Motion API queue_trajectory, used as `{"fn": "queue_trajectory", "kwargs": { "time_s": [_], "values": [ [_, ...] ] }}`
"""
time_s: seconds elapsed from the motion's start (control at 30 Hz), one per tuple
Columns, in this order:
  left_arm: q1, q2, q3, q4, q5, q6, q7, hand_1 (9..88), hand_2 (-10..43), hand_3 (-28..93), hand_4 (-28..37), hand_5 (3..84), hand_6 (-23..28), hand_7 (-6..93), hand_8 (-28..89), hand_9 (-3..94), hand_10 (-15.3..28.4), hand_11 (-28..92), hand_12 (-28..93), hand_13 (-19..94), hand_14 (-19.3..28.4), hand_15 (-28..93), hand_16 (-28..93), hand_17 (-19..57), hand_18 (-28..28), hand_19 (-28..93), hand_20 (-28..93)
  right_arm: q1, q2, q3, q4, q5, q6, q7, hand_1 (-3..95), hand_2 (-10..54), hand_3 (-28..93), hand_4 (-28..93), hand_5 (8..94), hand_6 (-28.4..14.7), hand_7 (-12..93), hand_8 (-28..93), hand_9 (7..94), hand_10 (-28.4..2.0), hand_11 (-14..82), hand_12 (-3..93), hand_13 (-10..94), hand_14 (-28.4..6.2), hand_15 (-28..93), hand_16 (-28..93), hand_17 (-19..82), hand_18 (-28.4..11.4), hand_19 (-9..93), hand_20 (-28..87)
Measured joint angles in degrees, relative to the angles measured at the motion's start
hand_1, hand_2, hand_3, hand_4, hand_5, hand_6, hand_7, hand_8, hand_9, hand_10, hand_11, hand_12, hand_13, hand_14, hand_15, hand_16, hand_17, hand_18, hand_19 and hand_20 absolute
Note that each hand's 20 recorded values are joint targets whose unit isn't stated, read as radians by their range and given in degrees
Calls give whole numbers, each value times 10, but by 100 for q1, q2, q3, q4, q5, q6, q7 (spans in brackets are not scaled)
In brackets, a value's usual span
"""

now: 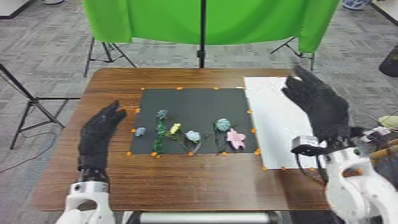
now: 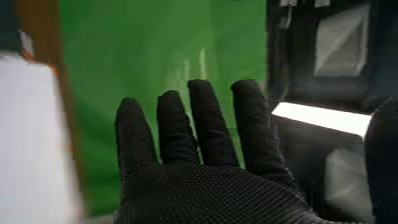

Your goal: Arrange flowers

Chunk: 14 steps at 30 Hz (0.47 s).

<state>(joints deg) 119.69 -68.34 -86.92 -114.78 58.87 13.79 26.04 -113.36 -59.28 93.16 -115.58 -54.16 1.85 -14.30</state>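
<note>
With twelve o'clock at the table's far edge, the pink artificial flower (image 1: 235, 139) lies at about eight o'clock from the robot's right hand (image 1: 322, 104), on the dark mat (image 1: 194, 96). That hand is above the white sheet (image 1: 268, 102), its straight fingers fanned wide, gripping nothing. The flower's long axis runs roughly from eleven to five. The right hand looks nearer to it; the left hand (image 1: 99, 129), fingers loosely extended and empty, is closer to the leafy green stem (image 1: 159, 137), which runs twelve to six. Reaching the pink flower would likely mean coming in toward eight o'clock, minding the teal flower (image 1: 222, 123) just beside it. No brand, label or writing is legible.
</note>
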Motion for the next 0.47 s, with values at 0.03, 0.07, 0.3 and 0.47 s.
{"fn": "queue_trajectory", "kwargs": {
  "time_s": [0.03, 0.07, 0.3, 0.47],
  "values": [
    [-4, 0, 4, -14, -16, 100, 12, 263, 18, 668, -254, 467, 40, 133, -70, 453, 138, 180, 118, 340, 145, 174, 1, 136, 101, 34, 250, -132, -51, -7, -38, 328, 103, 2, 28, 1, 768, -187, 380, 0, 77, -71, 393, -139, 41, 112, 270, -117, 69, 103, 157, -132, 7, 223],
    [-3, 0, 4, -29, -35, 187, 10, 264, 21, 664, -256, 465, 40, 132, -71, 451, 138, 180, 118, 339, 148, 173, 2, 138, 104, 33, 248, -256, -99, -16, -69, 611, 216, 4, 28, 1, 769, -187, 383, 1, 79, -71, 396, -140, 42, 113, 274, -117, 72, 103, 160, -132, 9, 223],
    [79, -49, -73, -197, -280, 199, -167, 263, 27, 657, -256, 462, 44, 123, -69, 451, 140, 182, 118, 340, 155, 176, 3, 128, 112, 27, 227, -637, -395, -24, -71, 578, 406, 30, 33, 4, 769, -191, 407, -23, 75, -75, 394, -140, 41, 114, 276, -117, 81, 99, 168, -135, 11, 227],
    [93, -79, -101, -254, -295, 7, -234, 261, 27, 656, -253, 461, 42, 125, -68, 451, 140, 182, 117, 338, 158, 176, 3, 122, 108, 29, 224, -635, -453, -79, -79, 99, 399, 86, 37, 5, 767, -189, 418, -17, 81, -72, 402, -138, 43, 116, 289, -108, 87, 97, 174, -141, 12, 229]
  ]
}}
